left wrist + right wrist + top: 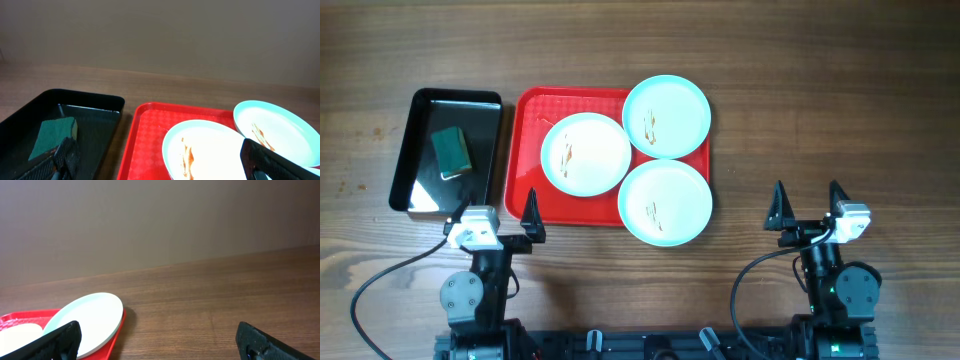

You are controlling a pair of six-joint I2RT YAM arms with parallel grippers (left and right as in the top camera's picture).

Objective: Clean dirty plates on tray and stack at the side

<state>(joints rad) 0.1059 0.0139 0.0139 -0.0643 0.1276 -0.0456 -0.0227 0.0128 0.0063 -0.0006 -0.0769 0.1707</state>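
Note:
Three mint-rimmed plates lie on the red tray (528, 150): one at the left (585, 153), one at the back right (666, 116), one at the front right (665, 202). Each has small brown smears. My left gripper (505, 212) is open and empty just in front of the tray's front left corner. My right gripper (807, 205) is open and empty above the bare table right of the tray. The left wrist view shows the tray (150, 135) and two smeared plates (205, 150) (275, 127). The right wrist view shows one plate (90, 317) overhanging the tray's edge (117, 332).
A glossy black tray (420, 150) stands left of the red tray and holds a green sponge (451, 152), also in the left wrist view (52, 136). Bare wooden table lies right of the red tray. Cables run from both arm bases at the front.

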